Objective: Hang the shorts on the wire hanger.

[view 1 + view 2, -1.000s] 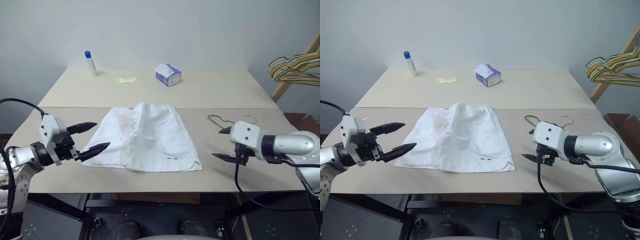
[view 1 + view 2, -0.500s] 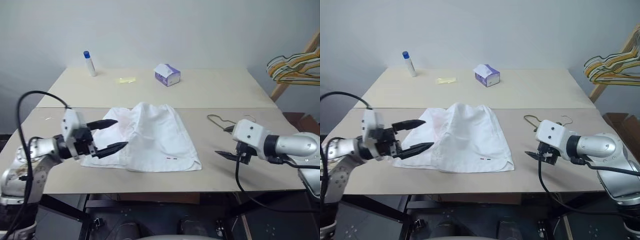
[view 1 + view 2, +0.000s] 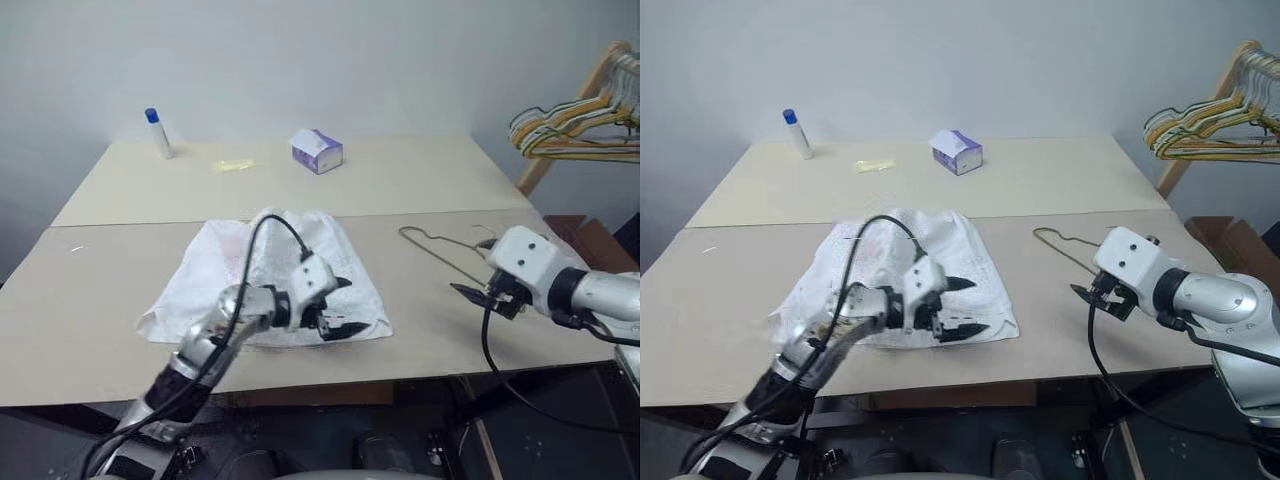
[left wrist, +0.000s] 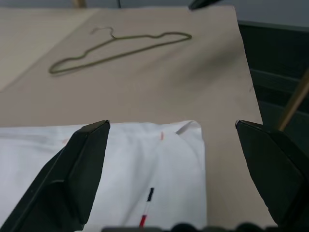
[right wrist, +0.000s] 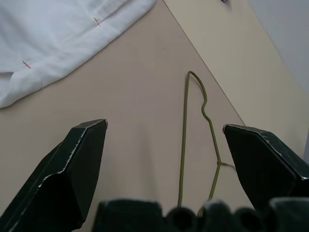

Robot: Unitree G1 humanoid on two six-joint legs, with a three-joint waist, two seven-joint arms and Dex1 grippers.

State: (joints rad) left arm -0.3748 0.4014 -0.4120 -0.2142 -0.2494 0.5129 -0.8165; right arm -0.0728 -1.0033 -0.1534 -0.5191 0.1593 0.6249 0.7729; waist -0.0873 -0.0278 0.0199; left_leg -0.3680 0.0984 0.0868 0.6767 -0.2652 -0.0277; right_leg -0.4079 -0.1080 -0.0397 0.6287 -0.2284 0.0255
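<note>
left gripper [image 3: 340, 305] swung over shorts [image 3: 215, 280], fingers apart; wire hanger [image 3: 440, 250] partly hidden.

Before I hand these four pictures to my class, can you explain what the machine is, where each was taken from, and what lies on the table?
This is a two-armed humanoid robot. Two pictures come from its head, looking down at a beige table; two come from cameras on its wrists, looking out between black jaws. White cloth shorts lie flat mid-table, and a thin grey-olive wire hanger lies beside them. The left gripper hovers over the shorts' near hem, jaws open. The right gripper, also open, sits by the hanger. Nothing is held. At the back stand a blue-capped white bottle and a purple-white tissue box.
</note>
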